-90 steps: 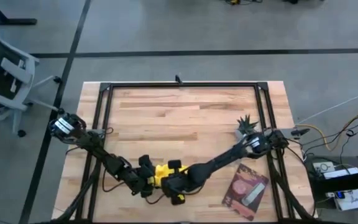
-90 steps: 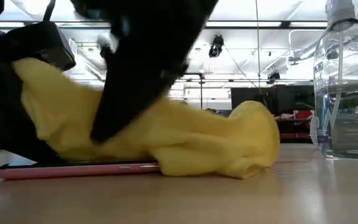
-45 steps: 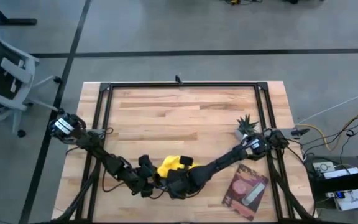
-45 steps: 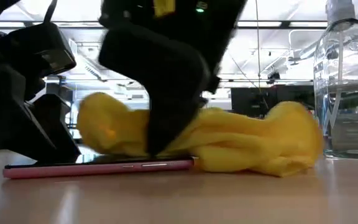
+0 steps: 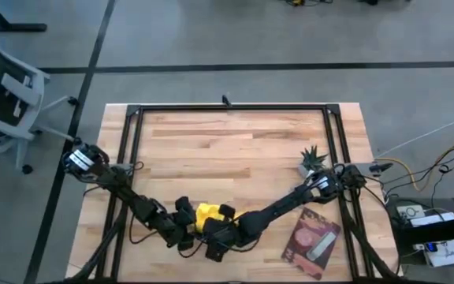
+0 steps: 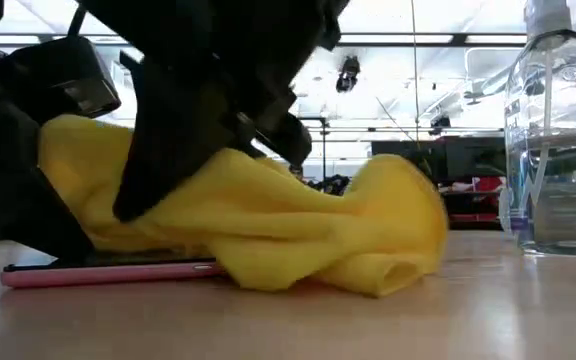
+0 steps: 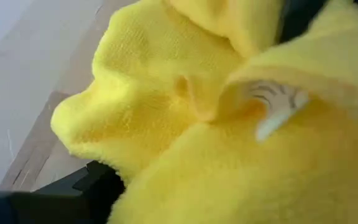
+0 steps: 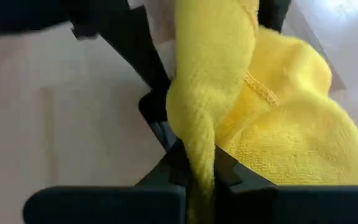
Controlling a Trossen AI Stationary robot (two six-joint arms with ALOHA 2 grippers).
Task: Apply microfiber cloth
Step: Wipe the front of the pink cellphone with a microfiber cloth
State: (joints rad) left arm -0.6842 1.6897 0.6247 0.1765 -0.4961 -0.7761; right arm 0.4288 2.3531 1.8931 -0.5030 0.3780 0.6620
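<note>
The yellow microfiber cloth [image 5: 206, 214] lies bunched near the table's front edge, between my two grippers. In the low view the cloth [image 6: 268, 220] rests partly on a thin pink-edged flat slab [image 6: 98, 271] and partly on the wood. My right gripper [image 8: 201, 177] is shut on the cloth, coming down onto it from above [image 6: 208, 120]. My left gripper [image 5: 186, 229] stands just left of the cloth, against the slab's left end [image 6: 18, 190]. The cloth [image 7: 197, 124] fills its wrist view. My right gripper pinches a raised fold of the cloth [image 8: 197, 134] between its two fingers. The fingers slant down from above and from the table's right. The rest of the cloth trails out slack, its underside lying on the slab and on the table.
A clear spray bottle [image 6: 560, 130] stands on the table to the right of the cloth. A pink-and-dark flat packet [image 5: 312, 243] lies at the front right, and a small spiky green thing [image 5: 314, 158] stands beside the right arm. A black frame [image 5: 227, 110] edges the wooden top.
My right gripper has dragged the cloth over the slab toward the table's right and slightly far side. It has then drawn it back toward the left and near edge. The cloth's bunched bulk has slid with it both ways. The slab has kept its place.
</note>
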